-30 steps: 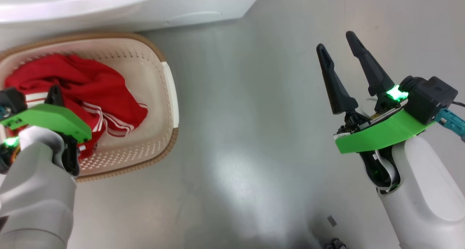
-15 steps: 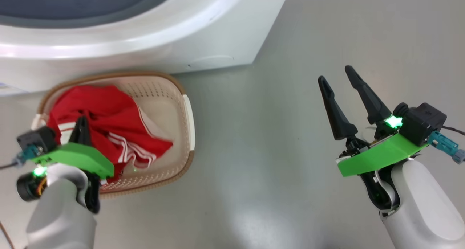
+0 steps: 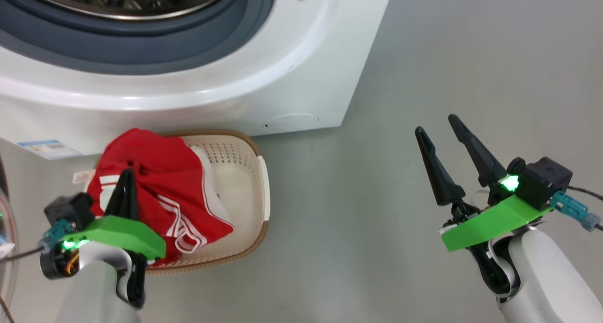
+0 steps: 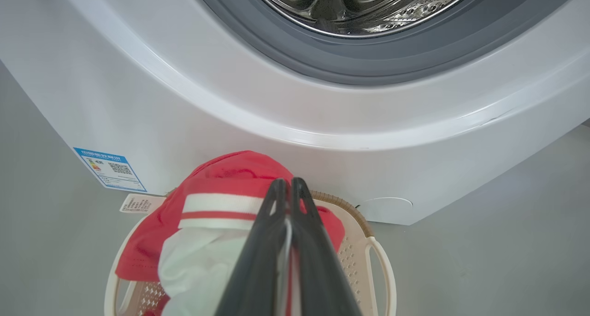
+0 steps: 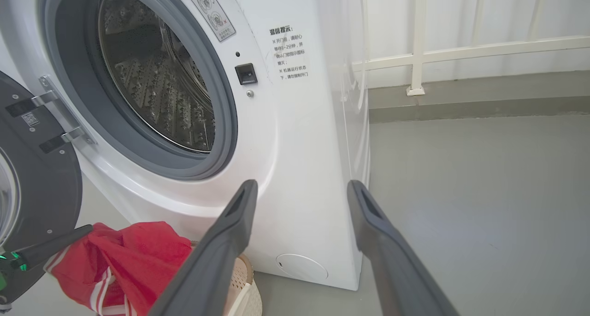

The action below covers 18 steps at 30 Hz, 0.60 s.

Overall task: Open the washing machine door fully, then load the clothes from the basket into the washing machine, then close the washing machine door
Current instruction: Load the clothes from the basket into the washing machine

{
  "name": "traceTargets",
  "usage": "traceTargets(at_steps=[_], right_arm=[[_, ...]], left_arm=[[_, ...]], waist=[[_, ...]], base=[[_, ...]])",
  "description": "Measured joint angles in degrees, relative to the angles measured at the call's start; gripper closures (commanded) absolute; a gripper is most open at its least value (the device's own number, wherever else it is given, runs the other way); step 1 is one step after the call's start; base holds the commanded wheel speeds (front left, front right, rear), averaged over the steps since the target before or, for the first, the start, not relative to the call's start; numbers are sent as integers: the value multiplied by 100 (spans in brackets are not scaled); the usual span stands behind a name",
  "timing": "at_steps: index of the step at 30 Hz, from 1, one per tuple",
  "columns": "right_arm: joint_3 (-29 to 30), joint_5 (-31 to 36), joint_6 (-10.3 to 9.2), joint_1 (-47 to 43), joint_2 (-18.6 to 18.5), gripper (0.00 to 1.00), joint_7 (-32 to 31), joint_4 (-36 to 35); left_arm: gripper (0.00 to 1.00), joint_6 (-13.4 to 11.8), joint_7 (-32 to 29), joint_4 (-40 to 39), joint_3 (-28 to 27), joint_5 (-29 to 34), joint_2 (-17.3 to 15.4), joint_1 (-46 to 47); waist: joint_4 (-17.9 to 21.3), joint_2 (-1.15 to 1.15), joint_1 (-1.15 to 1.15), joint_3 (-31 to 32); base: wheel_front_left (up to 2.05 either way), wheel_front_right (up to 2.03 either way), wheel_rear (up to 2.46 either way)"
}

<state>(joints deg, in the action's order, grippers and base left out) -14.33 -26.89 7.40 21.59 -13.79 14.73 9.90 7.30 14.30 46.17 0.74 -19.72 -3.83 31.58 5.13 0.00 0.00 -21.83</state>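
Note:
The washing machine (image 3: 301, 68) stands with its steel drum (image 4: 359, 7) open. Its door (image 5: 37, 178) is swung wide at the left. In front of it, on the floor, sits the basket (image 3: 245, 191). My left gripper (image 3: 126, 177) is shut on the red clothes (image 3: 160, 191), which hang bunched above the basket's left half. In the left wrist view the closed fingers (image 4: 304, 242) pinch the red and white fabric (image 4: 216, 187) just below the machine's front. My right gripper (image 3: 436, 125) hovers open over bare floor, far right of the basket, with nothing between its fingers (image 5: 221, 242).
A blue label (image 4: 110, 168) is stuck low on the machine's front, and a paper tag (image 4: 138, 203) lies beside the basket. Grey floor (image 3: 377, 196) stretches to the right of the machine. A white railing (image 5: 461, 53) and a low kerb run along the back.
The head camera has tilted up, bringing the drum opening into view. My left gripper has lifted the red clothes higher out of the basket. The right gripper stays open.

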Motion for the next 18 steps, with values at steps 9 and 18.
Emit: traceTargets(at_steps=[9,18], right_arm=[[-13,-36,0,-254,-5,0,0,62],[-5,-37,0,-452,-40,0,0,100]], left_arm=[[100,1,0,-960,163,1,18,-714],[100,1,0,-2111,382,2,-9,-1415]], waist=[[-65,0,0,491],[-83,0,0,910]], base=[[0,0,0],[0,0,0]])
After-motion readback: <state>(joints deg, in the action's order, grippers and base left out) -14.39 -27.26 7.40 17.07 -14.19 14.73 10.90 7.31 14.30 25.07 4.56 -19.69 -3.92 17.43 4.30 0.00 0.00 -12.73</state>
